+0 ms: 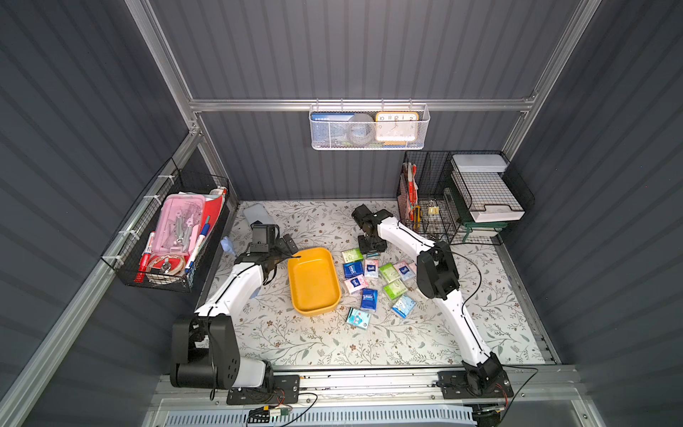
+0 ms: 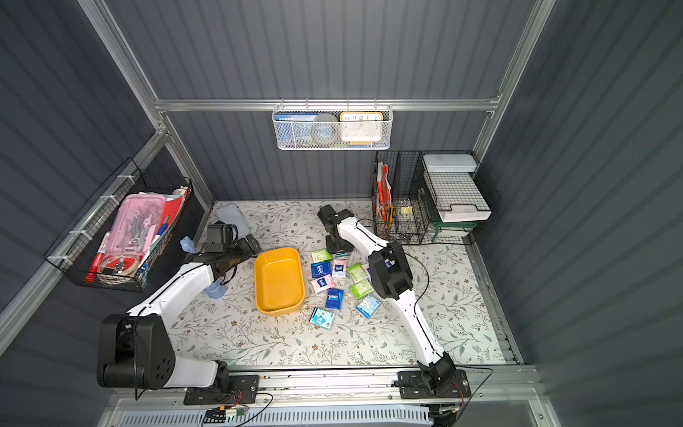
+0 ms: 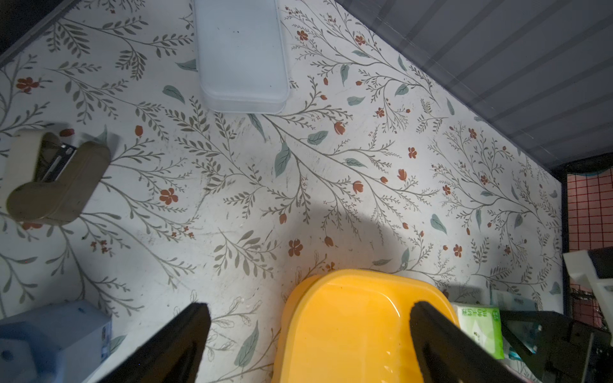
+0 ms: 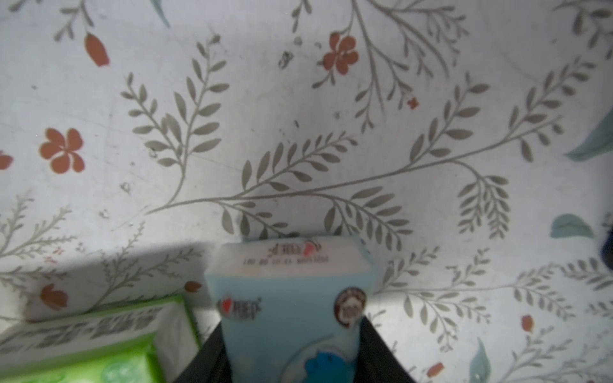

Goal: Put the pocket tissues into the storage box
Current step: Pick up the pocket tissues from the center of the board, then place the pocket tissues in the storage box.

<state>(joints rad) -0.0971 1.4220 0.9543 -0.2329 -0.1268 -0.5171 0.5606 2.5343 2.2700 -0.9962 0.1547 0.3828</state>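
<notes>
Only the right wrist view shows the grip: the right gripper (image 4: 292,323) presses both sides of a light-blue plastic-wrapped tissue packet (image 4: 285,285), which is nearly hidden in both top views. Other pocket tissues (image 1: 353,270) lie on the floral mat (image 1: 332,340) beside the mustard-yellow plastic storage box (image 1: 313,284). The left gripper (image 3: 308,308), jaws spread wide, hangs by its rim.

I log: floral-print table (image 1: 406,344). On it: one yellow storage box (image 1: 313,281) mid-table; pocket tissues (image 1: 353,269) scattered just beside it; grey-blue case (image 1: 255,213) in one far corner; black wire rack (image 1: 476,192) in the other.
</notes>
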